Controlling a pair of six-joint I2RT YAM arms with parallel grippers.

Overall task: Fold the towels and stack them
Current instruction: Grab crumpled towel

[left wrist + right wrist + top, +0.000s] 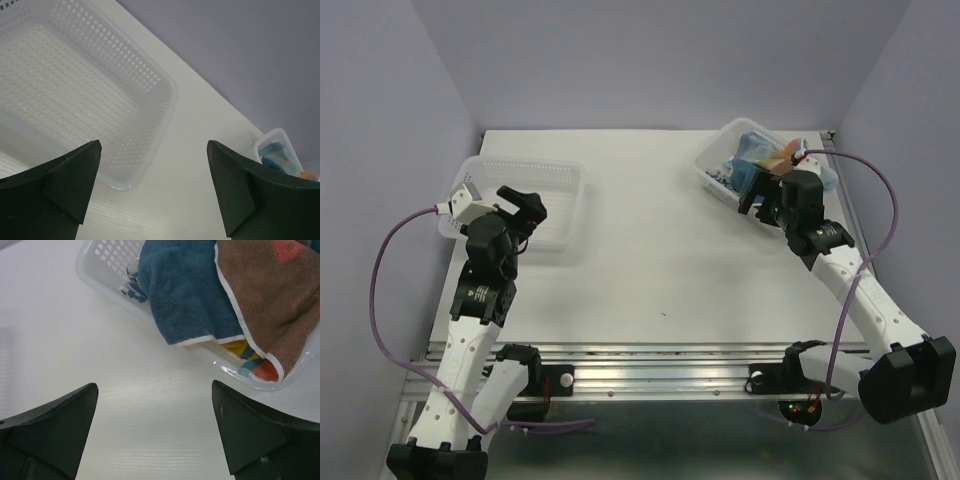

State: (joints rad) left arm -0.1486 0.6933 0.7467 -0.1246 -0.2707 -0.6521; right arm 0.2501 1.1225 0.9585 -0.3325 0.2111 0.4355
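Several towels (764, 152) are heaped in a white basket (718, 170) at the back right of the table. In the right wrist view a teal towel (182, 295) and a brown towel with a white edge (272, 300) hang over the basket's near rim (227, 371), with yellow and orange cloth showing beneath. My right gripper (155, 407) hovers open just in front of that basket, nothing between its fingers. My left gripper (152, 172) is open too, above the table by the near corner of a bare white basket (165, 85).
The bare perforated basket (565, 215) stands at the left of the table, under my left arm. Purple cables loop from both wrists. Lilac walls close in the table on three sides. A metal rail (660, 375) runs along the near edge.
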